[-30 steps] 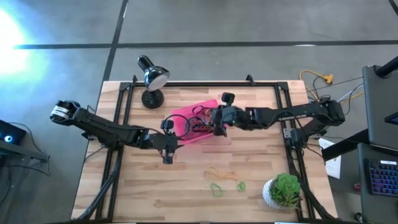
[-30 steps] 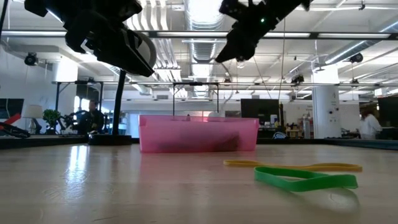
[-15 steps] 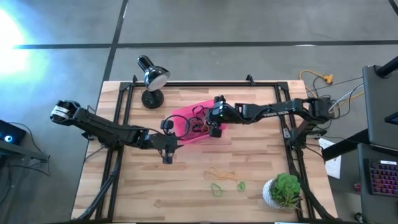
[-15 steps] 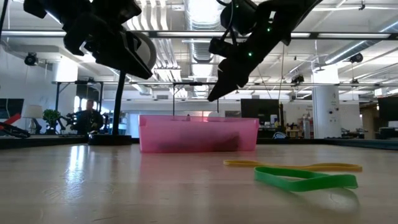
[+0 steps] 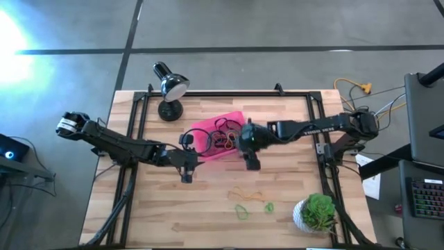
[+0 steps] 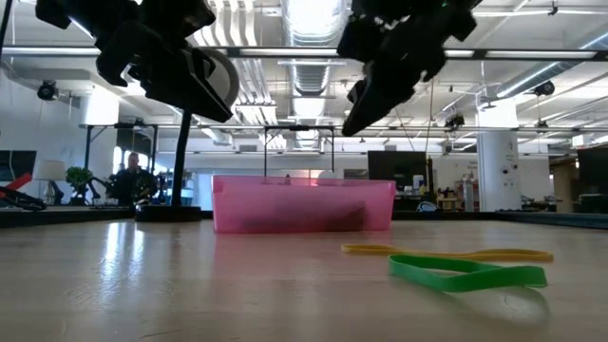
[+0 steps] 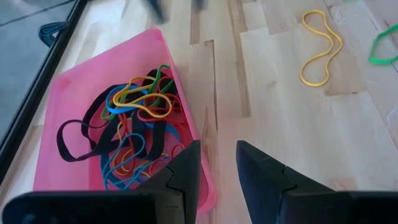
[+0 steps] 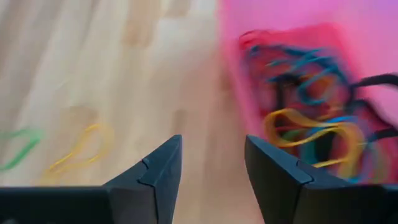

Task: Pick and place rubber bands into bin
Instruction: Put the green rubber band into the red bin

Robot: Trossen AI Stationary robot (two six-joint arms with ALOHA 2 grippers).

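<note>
The pink bin (image 5: 208, 128) sits mid-table with a tangle of rubber bands (image 7: 137, 124) on its floor. Flat on the wood nearer the front edge lie a yellow band (image 5: 246, 194) and two green bands (image 5: 241, 210). My right gripper (image 8: 214, 165) hangs open above the table just off the bin's right side, tilted downward, with nothing between its fingers. My left gripper (image 7: 217, 168) hovers open over the bin's near edge, also with nothing between its fingers. In the low view both grippers are well above the bin (image 6: 304, 204).
A black desk lamp (image 5: 168, 87) stands at the far left of the table. A white pot with a green plant (image 5: 316, 214) is at the near right corner. Yellow cables (image 5: 354, 89) lie beyond the table's right edge. Bare wood lies left of the loose bands.
My right gripper was above the bin's right half. It has tipped downward, rolled and moved off the bin toward the table's near edge, and it has opened. My left gripper, the bin and the loose bands have kept still.
</note>
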